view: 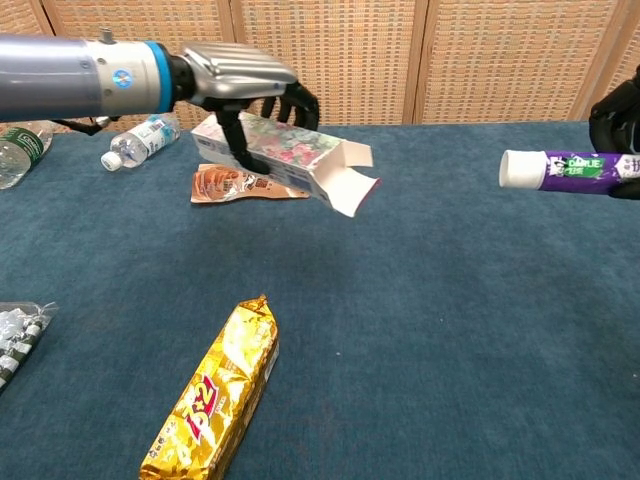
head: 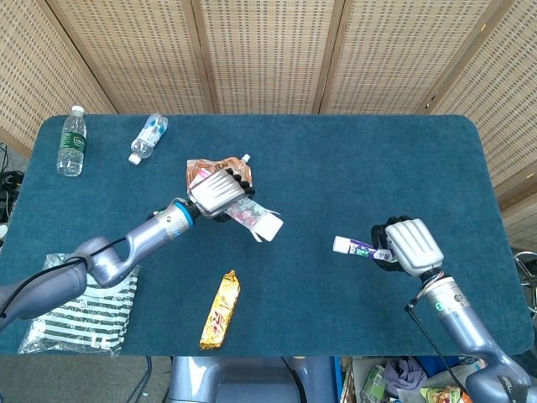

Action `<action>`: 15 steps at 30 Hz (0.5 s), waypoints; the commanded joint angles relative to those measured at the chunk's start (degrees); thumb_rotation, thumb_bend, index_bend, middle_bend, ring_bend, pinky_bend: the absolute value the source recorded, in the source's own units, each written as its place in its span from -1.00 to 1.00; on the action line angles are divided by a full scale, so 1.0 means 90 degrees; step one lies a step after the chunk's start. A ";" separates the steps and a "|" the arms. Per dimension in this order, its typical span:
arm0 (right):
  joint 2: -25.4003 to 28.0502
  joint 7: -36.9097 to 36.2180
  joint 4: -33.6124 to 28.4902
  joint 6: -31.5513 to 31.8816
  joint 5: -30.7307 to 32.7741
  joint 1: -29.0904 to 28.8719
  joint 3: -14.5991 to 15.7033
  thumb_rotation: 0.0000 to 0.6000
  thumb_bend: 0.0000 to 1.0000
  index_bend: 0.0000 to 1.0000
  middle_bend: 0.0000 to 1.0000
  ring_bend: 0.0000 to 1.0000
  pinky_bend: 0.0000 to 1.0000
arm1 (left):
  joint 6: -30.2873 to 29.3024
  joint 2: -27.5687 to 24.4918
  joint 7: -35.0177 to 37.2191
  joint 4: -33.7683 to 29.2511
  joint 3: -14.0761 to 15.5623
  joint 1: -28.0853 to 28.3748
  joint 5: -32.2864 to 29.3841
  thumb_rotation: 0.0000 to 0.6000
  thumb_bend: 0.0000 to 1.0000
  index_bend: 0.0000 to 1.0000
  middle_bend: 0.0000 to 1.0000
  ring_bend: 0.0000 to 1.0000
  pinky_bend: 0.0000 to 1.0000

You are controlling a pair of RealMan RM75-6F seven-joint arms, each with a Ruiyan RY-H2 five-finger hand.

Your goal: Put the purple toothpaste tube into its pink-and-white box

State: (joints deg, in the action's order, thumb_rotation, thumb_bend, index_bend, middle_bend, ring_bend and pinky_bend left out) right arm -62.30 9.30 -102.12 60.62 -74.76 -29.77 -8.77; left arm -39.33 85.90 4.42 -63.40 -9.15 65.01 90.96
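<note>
Overhead, the left robot hand (head: 217,190) grips the box (head: 256,220) above the tabletop (head: 352,159), well apart from the tube (head: 354,245) held in the right robot hand (head: 405,244). From the chest camera, the box's (view: 290,155) open flap faces the tube's (view: 565,169) white cap.

Both views are lit brightly and evenly from above. Only soft, faint shadows are seen on the table (head: 403,159), under the things near its middle. A little shine is seen on the gold snack pack (view: 215,395) near the front edge. Both pictures are sharp, except for a slight blur on the moving left hand and box in the chest view. The table's edges look slightly bent in the head view.
</note>
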 commanded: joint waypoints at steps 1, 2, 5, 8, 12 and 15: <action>-0.0035 0.0200 0.0014 -0.0117 0.0250 -0.0158 -0.0136 1.00 0.08 0.21 0.32 -0.09 -0.19 | 0.0133 0.0396 -0.0087 0.0237 -0.0160 0.0335 -0.0093 1.00 -0.44 -0.07 -0.12 -0.24 -0.21; -0.0065 0.0239 0.0055 -0.0173 0.0331 -0.0211 -0.0169 1.00 0.08 0.21 0.32 -0.09 -0.19 | 0.0152 0.0517 -0.0112 0.0352 -0.0201 0.0402 -0.0142 1.00 -0.44 -0.07 -0.12 -0.24 -0.21; -0.0123 0.0339 0.0136 -0.0256 0.0487 -0.0303 -0.0215 1.00 0.08 0.21 0.32 -0.08 -0.19 | 0.0121 0.0737 -0.0149 0.0564 -0.0258 0.0524 -0.0219 1.00 -0.44 -0.07 -0.12 -0.24 -0.21; -0.0149 0.0382 0.0154 -0.0284 0.0585 -0.0343 -0.0233 1.00 0.09 0.22 0.32 -0.08 -0.19 | 0.0133 0.0876 -0.0198 0.0717 -0.0295 0.0629 -0.0300 1.00 -0.44 -0.07 -0.12 -0.24 -0.21; -0.0128 0.0401 0.0089 -0.0252 0.0613 -0.0344 -0.0225 1.00 0.09 0.22 0.32 -0.08 -0.19 | 0.0099 0.1019 -0.0185 0.0846 -0.0351 0.0745 -0.0405 1.00 -0.44 -0.05 -0.10 -0.23 -0.20; -0.0133 0.0412 0.0042 -0.0219 0.0651 -0.0361 -0.0253 1.00 0.09 0.23 0.33 -0.08 -0.19 | 0.0135 0.1088 -0.0177 0.0918 -0.0371 0.0843 -0.0461 1.00 -0.44 -0.04 -0.10 -0.22 -0.20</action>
State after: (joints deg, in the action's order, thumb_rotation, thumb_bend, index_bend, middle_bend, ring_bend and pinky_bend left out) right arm -63.48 12.98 -101.69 58.59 -68.95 -32.98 -10.99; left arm -38.24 95.50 2.81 -55.29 -12.39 72.37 86.99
